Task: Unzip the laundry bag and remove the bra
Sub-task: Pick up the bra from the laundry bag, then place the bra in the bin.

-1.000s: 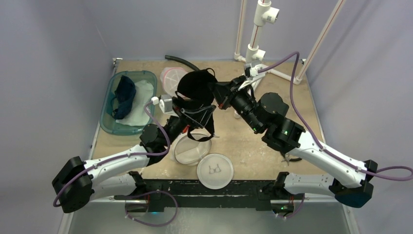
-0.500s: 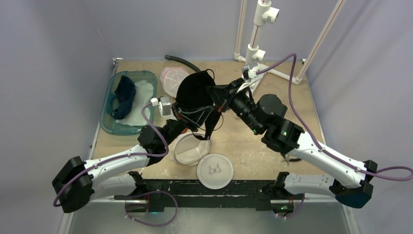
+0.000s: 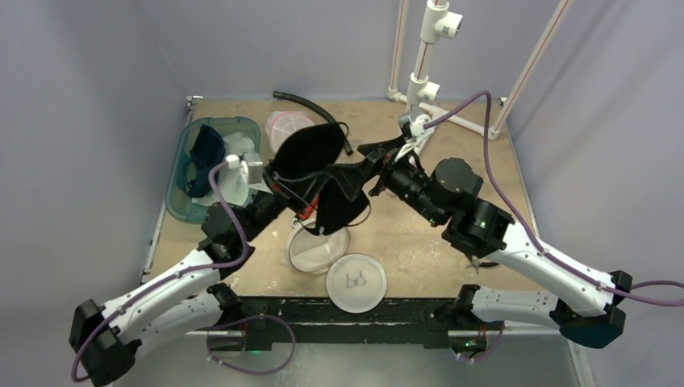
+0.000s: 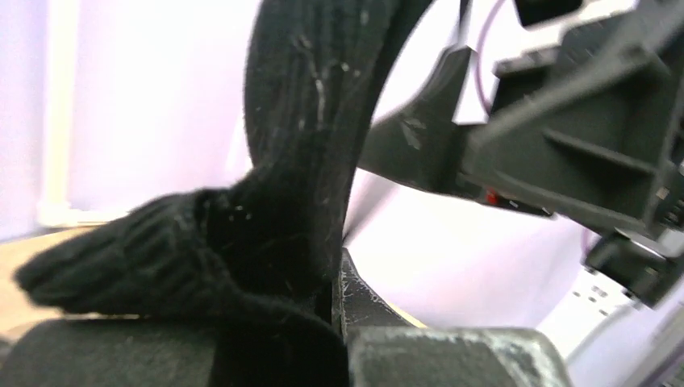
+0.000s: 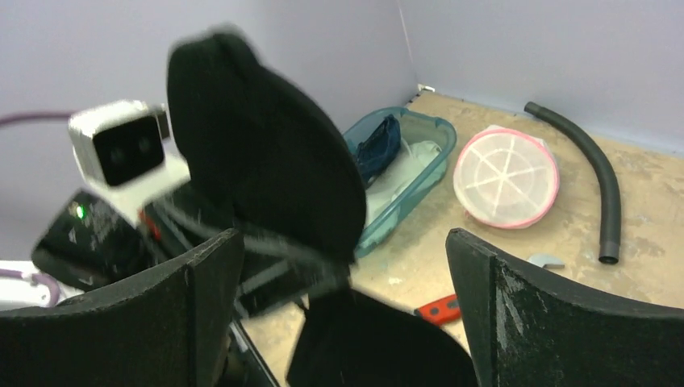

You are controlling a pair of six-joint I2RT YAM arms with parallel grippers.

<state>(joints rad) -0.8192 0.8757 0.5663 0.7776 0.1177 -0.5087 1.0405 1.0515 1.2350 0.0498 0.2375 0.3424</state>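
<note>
The black bra (image 3: 310, 149) hangs in the air above the table, one cup up and one cup (image 3: 339, 208) drooping. My left gripper (image 3: 282, 179) is shut on its ribbed fabric (image 4: 282, 201), jaws pinched together (image 4: 339, 298). My right gripper (image 3: 360, 165) is open just to the right of the bra, nothing between its fingers (image 5: 347, 274); the bra (image 5: 266, 161) hangs just beyond them. The round white mesh laundry bag (image 3: 319, 248) lies open on the table below, its lid half (image 3: 356, 282) beside it.
A teal bin (image 3: 181, 197) with dark and white cloth stands at the left. A pink-rimmed round mesh bag (image 3: 286, 129) and a black hose (image 3: 302, 100) lie at the back. A small red item (image 5: 440, 308) lies on the table. A white pipe stand (image 3: 423, 72) rises back right.
My right gripper has opened and let go of the bra. My left gripper closed on the bra and pulled left, and the bra swung out wider.
</note>
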